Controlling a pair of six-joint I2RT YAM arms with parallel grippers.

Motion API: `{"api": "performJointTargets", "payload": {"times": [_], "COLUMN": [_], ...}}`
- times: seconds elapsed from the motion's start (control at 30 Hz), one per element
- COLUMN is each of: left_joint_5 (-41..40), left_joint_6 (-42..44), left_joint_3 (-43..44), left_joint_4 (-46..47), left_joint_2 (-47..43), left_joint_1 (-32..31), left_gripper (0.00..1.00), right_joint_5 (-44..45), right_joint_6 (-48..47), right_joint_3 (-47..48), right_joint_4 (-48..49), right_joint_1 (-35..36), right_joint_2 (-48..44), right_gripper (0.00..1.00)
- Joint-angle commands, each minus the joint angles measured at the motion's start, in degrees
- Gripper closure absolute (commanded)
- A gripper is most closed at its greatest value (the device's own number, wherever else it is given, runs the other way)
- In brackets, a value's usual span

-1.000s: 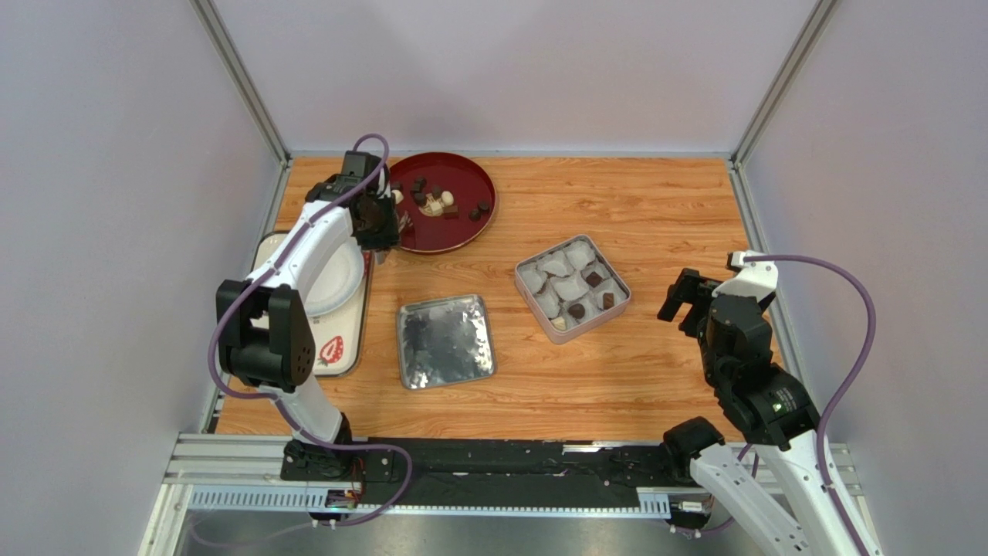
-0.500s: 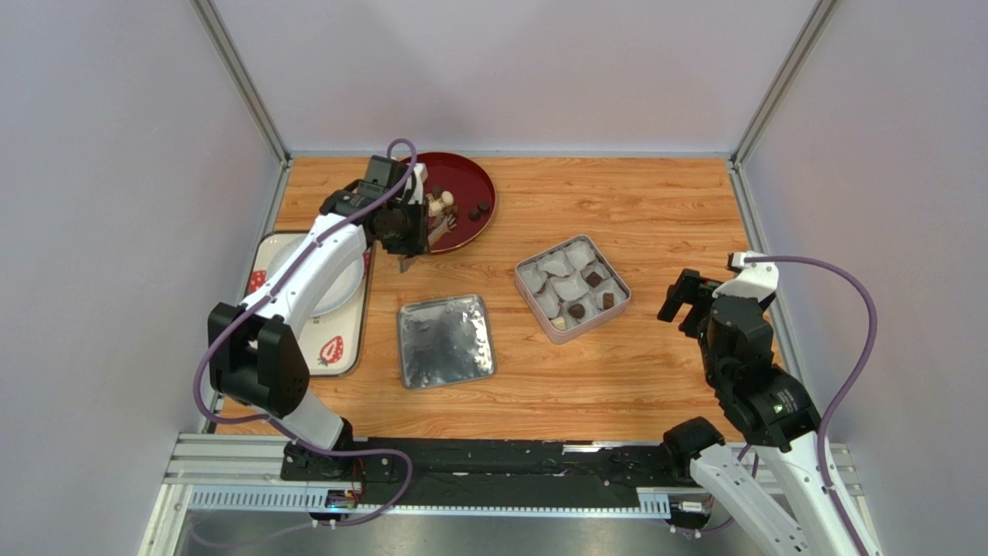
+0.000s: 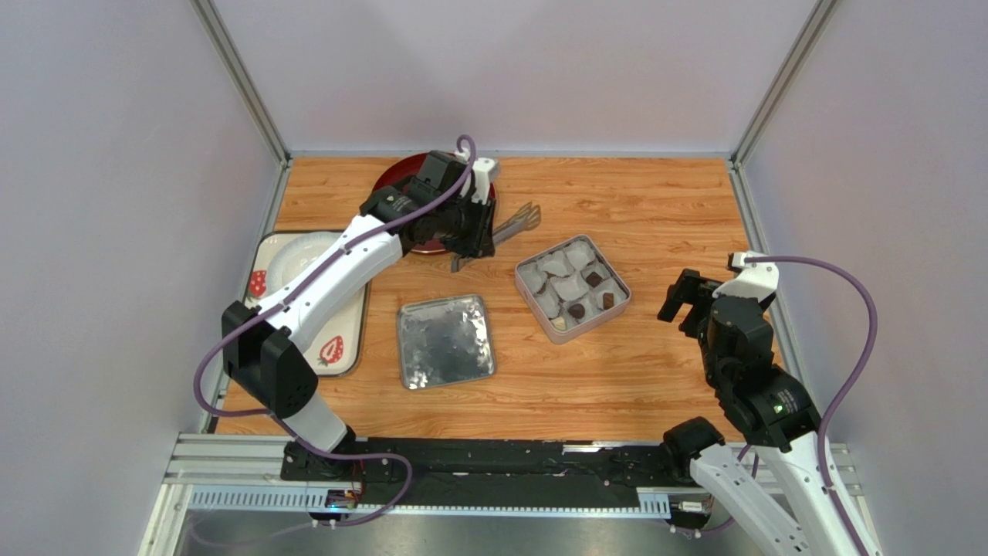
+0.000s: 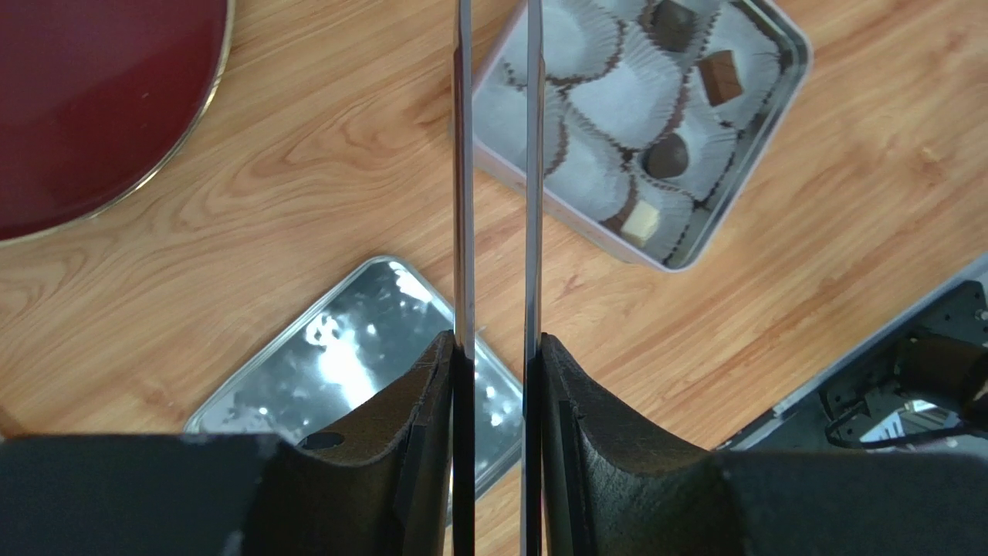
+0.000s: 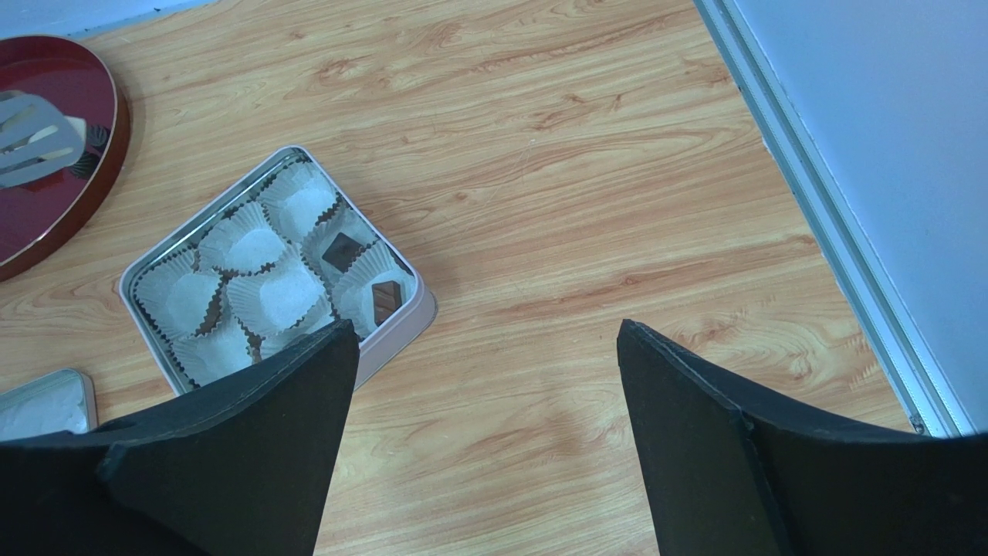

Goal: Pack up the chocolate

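Chocolate [image 4: 667,156] lines one tin [image 5: 400,330] edge; left hand [image 4: 496,348] pinches tongs [image 4: 463,174], right hand [image 5: 487,329] spread.

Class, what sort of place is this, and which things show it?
Probably a robot test bench: a left arm and right arm bolted to a rail, plain walls around a wooden table, a tin of chocolates.

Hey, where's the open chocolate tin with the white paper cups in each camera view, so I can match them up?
Top external: the tin sits right of centre on the table.
Left wrist: upper right, with the tongs crossing its left corner.
Right wrist: left of middle, its near corner hidden.
Shared landmark: the flat silver lid, lying beside the tin in all three.
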Motion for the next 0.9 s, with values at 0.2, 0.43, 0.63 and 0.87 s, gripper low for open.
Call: {"api": "performJointTargets", "payload": {"times": [0.2, 0.43, 0.63, 0.87], "left_joint_5": [3.8, 3.7, 1.2, 0.3], "left_joint_6": [1.8, 2.5, 2.5, 2.7], "left_joint_3": [10.2, 15.6, 17.9, 19.1], "left_joint_4": [2.0, 1.2, -0.5, -0.9], "left_joint_2": [8.5, 14.4, 18.9, 21.6], "left_joint_1": [-6.1, -9.0, -9.8, -10.0], "left_gripper": [0.70, 0.69, 0.68, 0.66], "right_joint_5": [0.4, 0.5, 0.5, 0.5], "right_joint_6": [-0.6, -0.7, -0.7, -0.8], "right_joint_3": [0.0, 0.0, 0.0, -0.1], "right_joint_4": [2.3, 2.3, 2.3, 2.3], "right_joint_1": [0.0, 0.0, 0.0, 0.0], "right_joint_2": [0.0, 0.2, 0.2, 0.2], "right_gripper": [0.14, 0.14, 0.14, 0.14]}}
